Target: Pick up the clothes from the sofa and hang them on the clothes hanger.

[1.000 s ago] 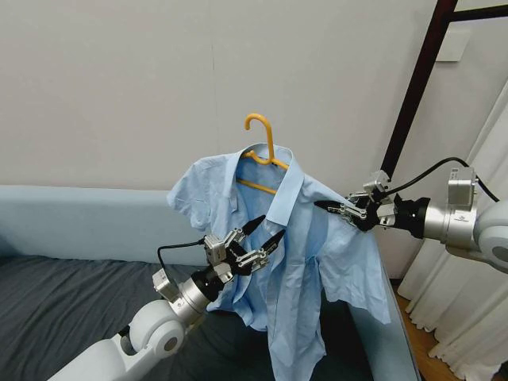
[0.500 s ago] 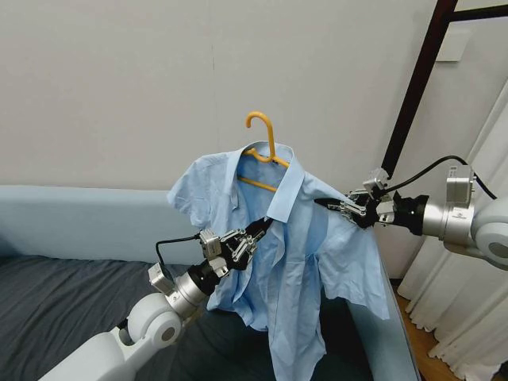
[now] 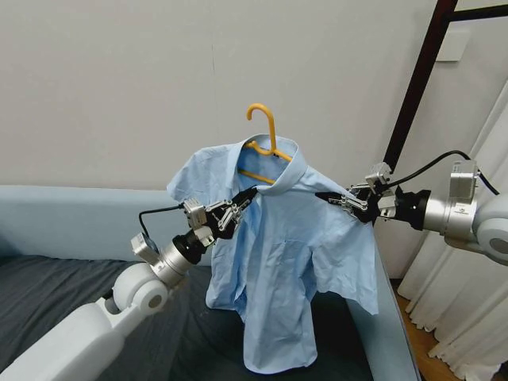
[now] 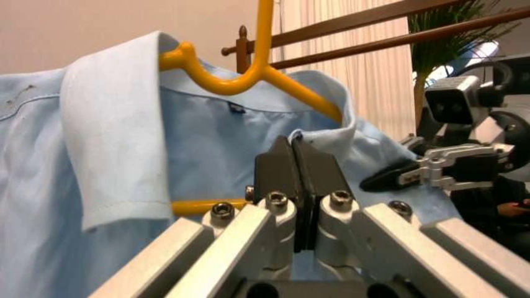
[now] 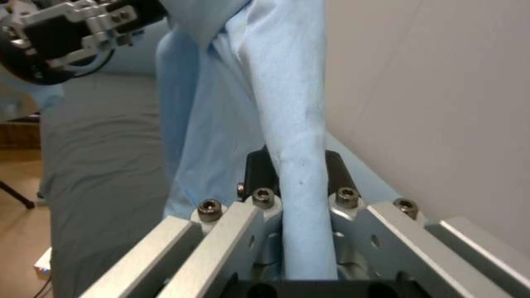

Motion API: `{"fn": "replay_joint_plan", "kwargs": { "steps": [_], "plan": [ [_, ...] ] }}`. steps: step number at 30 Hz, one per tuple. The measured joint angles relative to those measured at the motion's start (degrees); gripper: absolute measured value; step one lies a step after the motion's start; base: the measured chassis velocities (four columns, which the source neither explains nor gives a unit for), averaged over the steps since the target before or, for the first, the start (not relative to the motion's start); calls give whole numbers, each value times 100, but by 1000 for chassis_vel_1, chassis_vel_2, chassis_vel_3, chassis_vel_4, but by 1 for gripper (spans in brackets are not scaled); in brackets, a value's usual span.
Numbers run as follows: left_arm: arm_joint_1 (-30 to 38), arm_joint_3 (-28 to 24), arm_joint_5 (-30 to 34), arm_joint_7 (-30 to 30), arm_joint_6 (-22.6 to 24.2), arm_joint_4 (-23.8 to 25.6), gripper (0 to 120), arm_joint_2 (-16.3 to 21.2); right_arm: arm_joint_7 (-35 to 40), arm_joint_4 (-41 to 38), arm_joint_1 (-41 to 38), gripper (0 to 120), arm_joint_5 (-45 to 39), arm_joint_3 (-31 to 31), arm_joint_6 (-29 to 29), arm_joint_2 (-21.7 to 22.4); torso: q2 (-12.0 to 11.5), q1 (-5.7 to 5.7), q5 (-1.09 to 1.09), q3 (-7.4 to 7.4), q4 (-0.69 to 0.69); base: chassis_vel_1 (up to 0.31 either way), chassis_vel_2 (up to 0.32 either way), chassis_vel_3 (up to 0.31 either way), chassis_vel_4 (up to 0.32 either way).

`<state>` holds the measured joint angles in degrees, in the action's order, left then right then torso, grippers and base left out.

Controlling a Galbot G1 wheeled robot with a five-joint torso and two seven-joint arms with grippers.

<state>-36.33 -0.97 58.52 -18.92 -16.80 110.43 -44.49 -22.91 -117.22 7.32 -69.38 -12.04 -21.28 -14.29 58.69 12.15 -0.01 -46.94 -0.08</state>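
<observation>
Above the sofa (image 3: 71, 218), we see the light blue shirt (image 3: 278, 270) carried on the yellow hanger (image 3: 264, 131), held in the air between both arms; the left gripper (image 3: 251, 191) meets the shirt front just below the collar, its jaws pressed together on the cloth edge; the right gripper (image 3: 323, 196) is at the opposite shoulder, its jaws closed around a fold of the shirt; a dark rack pole (image 3: 413, 87) stands behind it.

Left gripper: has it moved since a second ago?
Yes. The left gripper has risen from well below the top edge of the sofa back to about level with it, and now holds the shirt near the collar.
</observation>
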Motion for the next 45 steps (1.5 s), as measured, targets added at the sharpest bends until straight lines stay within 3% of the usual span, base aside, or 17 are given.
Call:
{"fn": "replay_joint_plan", "kwargs": {
  "steps": [9, 16, 24, 28, 35, 39, 45],
  "plan": [
    [78, -126, -393, 78, 54, -174, 0, -55, -115, -150, 5, 1, -601, 214, -203, 146, 0, 0, 0, 0, 0, 0, 0, 0, 0],
    [-142, -242, -561, 145, 2, -134, 0, -168, 437, -448, 77, 1, -1136, 381, -443, 274, 1, 0, 0, 0, -1, 0, 0, 0, 0],
    [-681, -19, -627, 119, -331, 149, 23, -9, 1010, -549, 104, 1, -1282, 507, -587, 342, 1, 0, 0, 1, 0, 0, 0, 0, 0],
    [-1020, 131, -844, 261, -439, 351, 43, 95, 1037, -580, 104, 1, -1278, 543, -604, 360, 1, 0, 0, 1, -1, 0, 0, 0, 0],
    [-1367, 393, -1077, 599, -369, 495, 63, 113, 1047, -617, 122, 1, -1245, 546, -602, 395, 1, -1, 0, 1, 0, 0, 0, 0, 0],
    [-1547, 476, -1243, 1129, -235, 565, 84, 64, 1043, -664, 130, 1, -1235, 594, -601, 462, 1, -1, 0, 0, 0, 0, 0, 0, 0],
    [-1608, 492, -1281, 1501, -105, 708, 98, 4, 1017, -713, 142, 1, -1233, 631, -598, 504, 1, -1, 0, 1, -1, 0, 0, 0, 0]
  ]
}}
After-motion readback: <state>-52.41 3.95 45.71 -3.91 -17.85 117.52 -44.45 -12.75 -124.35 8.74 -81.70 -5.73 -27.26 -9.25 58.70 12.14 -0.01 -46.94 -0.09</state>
